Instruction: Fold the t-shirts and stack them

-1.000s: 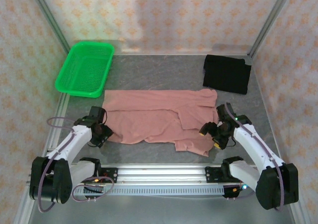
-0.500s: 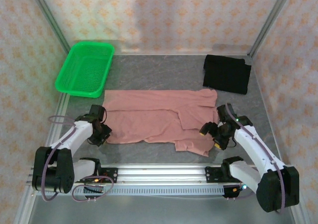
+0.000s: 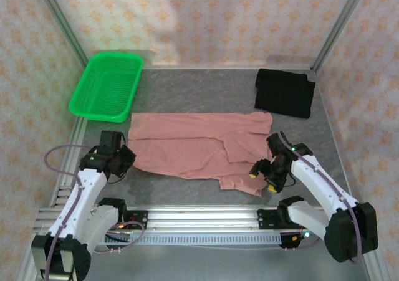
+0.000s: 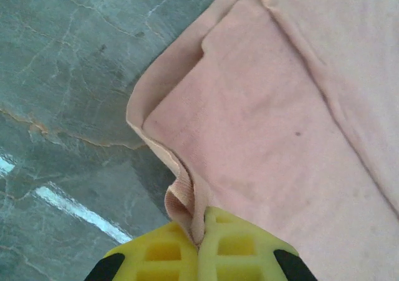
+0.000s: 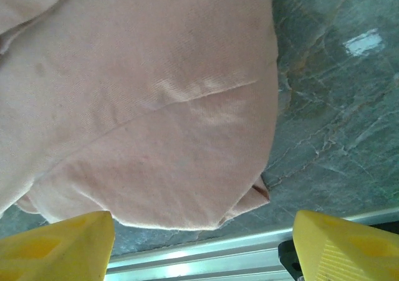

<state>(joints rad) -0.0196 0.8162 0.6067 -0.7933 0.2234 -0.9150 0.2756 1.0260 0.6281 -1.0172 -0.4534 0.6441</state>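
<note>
Dusty salmon-pink on the spread t-shirt (image 3: 193, 147), plain and even right up close. Solid black on the folded t-shirt (image 3: 284, 93). Bright green on the mesh basket (image 3: 106, 88). Grey on the table (image 3: 187, 94), marbled with pale and rusty veins. Yellow on the left gripper (image 4: 199, 231), yellow again on the right gripper (image 5: 202, 234). White with black joints on the left arm (image 3: 84, 190) and the right arm (image 3: 321, 182). Cream wallpaper (image 3: 218, 19), faint orange floral repeat.

matt pink cloth shirt (image 3: 199, 147), glossy veined stone-look table (image 3: 187, 94), green plastic mesh basket (image 3: 106, 85)
</note>
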